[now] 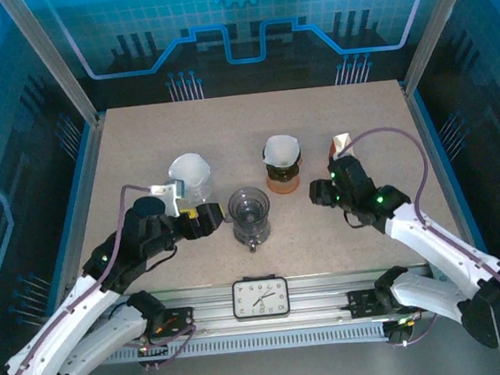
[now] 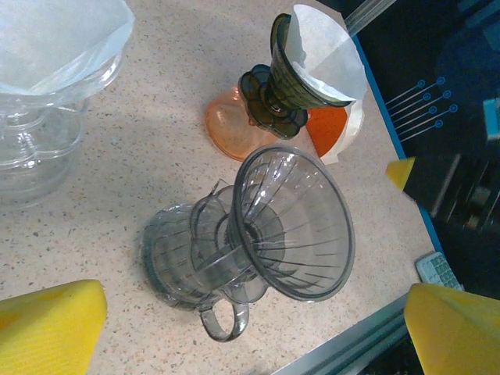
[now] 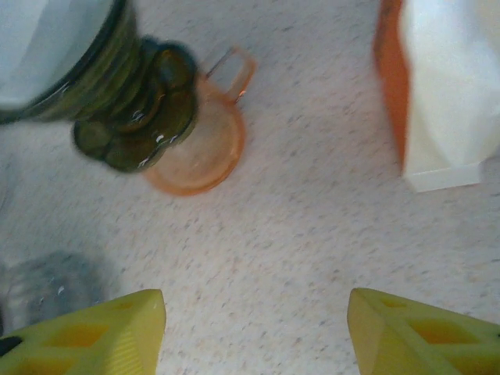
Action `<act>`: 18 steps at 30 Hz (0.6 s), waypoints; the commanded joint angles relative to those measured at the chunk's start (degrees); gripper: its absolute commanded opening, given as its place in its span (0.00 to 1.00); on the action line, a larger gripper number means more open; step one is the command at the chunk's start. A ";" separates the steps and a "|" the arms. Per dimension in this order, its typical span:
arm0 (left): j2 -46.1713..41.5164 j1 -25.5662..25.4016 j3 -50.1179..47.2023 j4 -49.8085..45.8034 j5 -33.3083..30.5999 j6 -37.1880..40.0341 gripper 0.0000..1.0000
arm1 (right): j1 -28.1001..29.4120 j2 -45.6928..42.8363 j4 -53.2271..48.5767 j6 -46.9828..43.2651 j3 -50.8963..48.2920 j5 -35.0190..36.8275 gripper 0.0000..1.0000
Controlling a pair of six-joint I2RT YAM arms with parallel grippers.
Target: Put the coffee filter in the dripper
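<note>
Near the table's point(image 1: 139, 136) front edge the grey dripper point(image 1: 251, 212) stands bare, left gripper point(image 1: 219, 215) open and right gripper point(image 3: 254, 332) partly open, both empty; next, probably draw a filter from the packet point(image 1: 342, 146).

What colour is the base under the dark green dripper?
Translucent orange; the base shows best in the right wrist view.

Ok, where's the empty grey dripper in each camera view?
Top external: the grey dripper sits just below the middle of the picture.
Left wrist: grey dripper in the middle, large.
Right wrist: a blurred grey shape at lower left, probably it.
Shared landmark: the orange base, in all three.
</note>
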 commanded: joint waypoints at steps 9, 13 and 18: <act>-4.34 -0.25 -5.54 0.63 -3.03 -1.01 0.99 | -12.26 15.60 -2.48 -9.21 12.79 1.76 0.56; -4.32 -0.24 -6.20 0.45 -3.97 -1.19 0.99 | -13.85 22.95 -1.85 -11.18 17.11 0.86 0.47; -4.32 -0.16 -6.72 -0.43 -5.09 -1.63 0.99 | -14.64 29.57 -2.39 -12.26 20.55 2.00 0.38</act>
